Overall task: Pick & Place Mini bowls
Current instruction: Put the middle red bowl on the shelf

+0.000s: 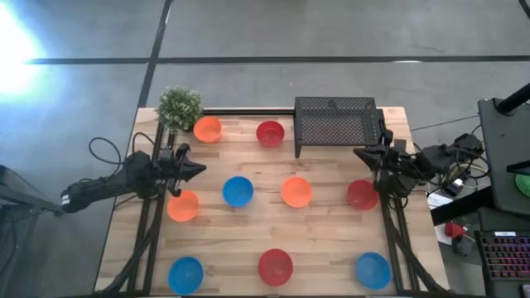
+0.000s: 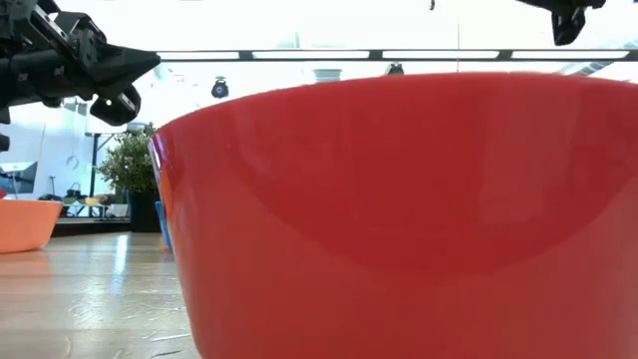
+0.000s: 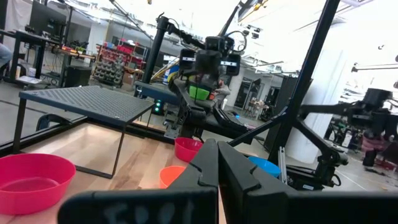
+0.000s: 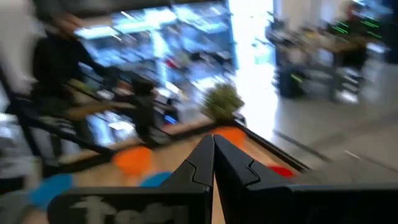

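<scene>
Nine mini bowls (image 1: 238,191) lay spread over the worktop (image 1: 323,228). The left hand (image 1: 199,170) and right hand (image 1: 360,154) hovered pinched together, holding nothing.

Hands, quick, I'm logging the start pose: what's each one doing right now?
Left hand: closed, holding nothing, above the table's left side.
Right hand: closed, holding nothing, above the table's right side.

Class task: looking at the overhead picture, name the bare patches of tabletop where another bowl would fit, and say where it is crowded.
Free: the wood between the front red bowl and the middle blue bowl and orange bowl; also the strips between the front bowls. Crowded: the back edge, with potted plant, back orange bowl, back red bowl and black mesh stand.
</scene>
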{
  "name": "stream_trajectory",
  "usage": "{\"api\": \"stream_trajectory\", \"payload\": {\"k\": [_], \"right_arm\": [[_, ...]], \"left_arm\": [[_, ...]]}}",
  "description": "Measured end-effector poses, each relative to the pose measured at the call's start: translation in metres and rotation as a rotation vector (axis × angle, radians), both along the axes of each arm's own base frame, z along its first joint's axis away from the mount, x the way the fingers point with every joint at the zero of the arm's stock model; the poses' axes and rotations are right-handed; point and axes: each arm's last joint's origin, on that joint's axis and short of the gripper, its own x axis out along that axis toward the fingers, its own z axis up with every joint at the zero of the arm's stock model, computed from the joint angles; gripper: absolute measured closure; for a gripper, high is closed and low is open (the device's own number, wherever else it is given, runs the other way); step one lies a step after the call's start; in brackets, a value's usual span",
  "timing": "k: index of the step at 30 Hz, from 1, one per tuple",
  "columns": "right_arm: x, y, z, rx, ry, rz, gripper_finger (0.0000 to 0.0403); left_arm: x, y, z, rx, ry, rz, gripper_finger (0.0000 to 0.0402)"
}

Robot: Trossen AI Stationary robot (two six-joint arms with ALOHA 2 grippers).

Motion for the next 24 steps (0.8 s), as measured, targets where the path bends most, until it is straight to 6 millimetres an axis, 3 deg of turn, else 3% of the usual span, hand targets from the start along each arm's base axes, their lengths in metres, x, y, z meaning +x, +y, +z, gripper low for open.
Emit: {"api": "stream_trajectory", "payload": {"k": [13,24], "right_arm": [[0.037,0.017,0.050,0.230,0.184,-0.115,0.0394],[0.042,0.028,0.045,0.664,0.677,-0.224,0.0394]], "left_arm": [[0.000,0.000,0.000,0.028,0.000,0.005,0.0402],[0.000,0.000,0.000,0.079,-0.003,0.014,0.0402]]}}
